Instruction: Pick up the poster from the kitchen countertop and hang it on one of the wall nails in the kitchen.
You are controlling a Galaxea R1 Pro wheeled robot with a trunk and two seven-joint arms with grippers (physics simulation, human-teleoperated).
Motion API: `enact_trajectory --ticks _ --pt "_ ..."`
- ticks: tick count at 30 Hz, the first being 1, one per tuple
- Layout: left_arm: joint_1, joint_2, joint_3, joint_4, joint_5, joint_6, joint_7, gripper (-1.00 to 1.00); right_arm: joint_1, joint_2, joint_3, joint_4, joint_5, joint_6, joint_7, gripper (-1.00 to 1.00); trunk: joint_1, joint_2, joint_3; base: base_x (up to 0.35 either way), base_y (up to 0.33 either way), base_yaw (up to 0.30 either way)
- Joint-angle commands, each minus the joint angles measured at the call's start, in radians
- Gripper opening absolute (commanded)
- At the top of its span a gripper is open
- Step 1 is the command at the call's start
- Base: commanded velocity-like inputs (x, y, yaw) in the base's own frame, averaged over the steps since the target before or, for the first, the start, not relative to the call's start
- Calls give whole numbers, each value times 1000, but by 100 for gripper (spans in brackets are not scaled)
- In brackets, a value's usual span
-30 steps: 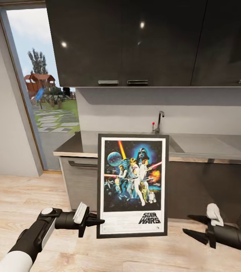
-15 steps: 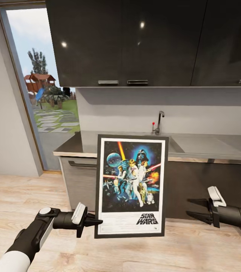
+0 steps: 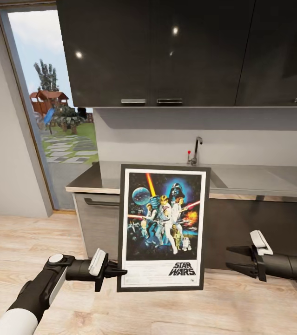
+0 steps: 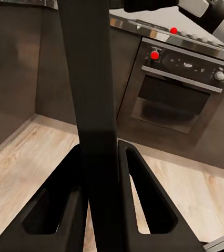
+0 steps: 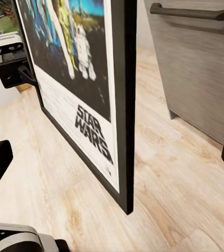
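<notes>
The poster [image 3: 162, 228] is off the counter [image 3: 260, 181] and hangs upright in the air in front of the dark cabinet fronts, above the wooden floor [image 3: 18, 242], its printed face turned toward the head camera. The left gripper [image 3: 118, 273] is clamped on the frame's lower left edge; in the left wrist view the thin black frame runs up between the two fingers [image 4: 149, 202], which sit tight against it. The right gripper [image 3: 232, 258] is parted and carries nothing, pointing at the poster's right edge from a short way off; the right wrist view looks along that edge with the fingertips wide on either side. So pickup looks finished and the carry stage is in hand, possibly with a second grasp coming to steady the frame. No wall nail can be made out in these views, so the next move likely calls for either closing the right gripper on the free edge or turning the base toward the wall that bears the nail, keeping the single-corner hold from letting the tall frame swing or slip
</notes>
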Motion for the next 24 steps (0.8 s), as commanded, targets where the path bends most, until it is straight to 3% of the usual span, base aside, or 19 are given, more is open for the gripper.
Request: enact_trajectory --ticks 1,5,9,16,24 --pt "-1 1 -4 -1 5 3 -1 -100 -1 1 2 0 -1 11 3 100 0 -1 -1 0 0 0" --pt "-1 1 -3 -30 5 3 -1 -100 -1 4 16 0 -1 11 3 100 0 -1 -1 0 0 0" --pt "-1 0 -3 -49 6 3 -1 -100 -1 6 63 0 -7 10 3 100 0 -1 -1 0 0 0" --pt "-1 0 -3 -53 7 3 -1 -100 -1 8 80 0 -58 9 3 100 0 -1 -1 0 0 0" --pt "-1 0 -4 -54 7 3 -1 -100 -1 8 83 0 -71 9 1 100 0 -1 -1 0 0 0"
